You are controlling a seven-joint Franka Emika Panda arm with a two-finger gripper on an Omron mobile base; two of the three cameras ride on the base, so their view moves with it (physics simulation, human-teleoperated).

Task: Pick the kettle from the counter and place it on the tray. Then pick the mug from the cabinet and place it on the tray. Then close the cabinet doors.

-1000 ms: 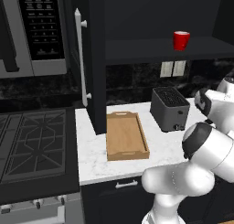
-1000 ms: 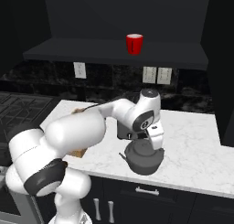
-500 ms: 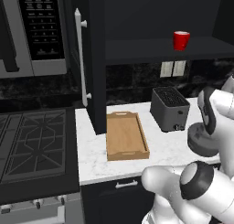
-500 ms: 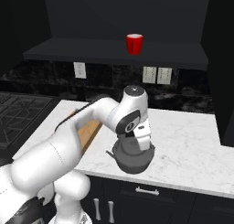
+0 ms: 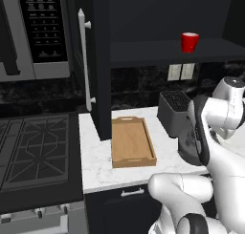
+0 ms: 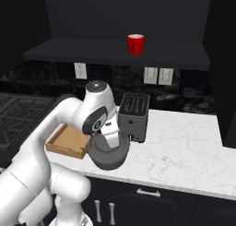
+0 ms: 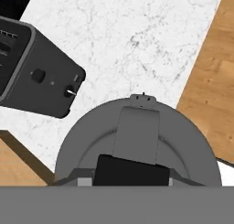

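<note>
arm (image 6: 69,123) is glossy white w/ fat rounded segments, smooth plastic-looking shells. joints are dark grey/black rings btwn the shells; one round dark cap w/ a small pale mark sits on the side of the wrist joint. top of that joint has a flat grey disc. tool (image 7: 132,170) is a white, wedge-shaped hand.

End effector (image 6: 110,144) low, clamped, loaded.
</note>
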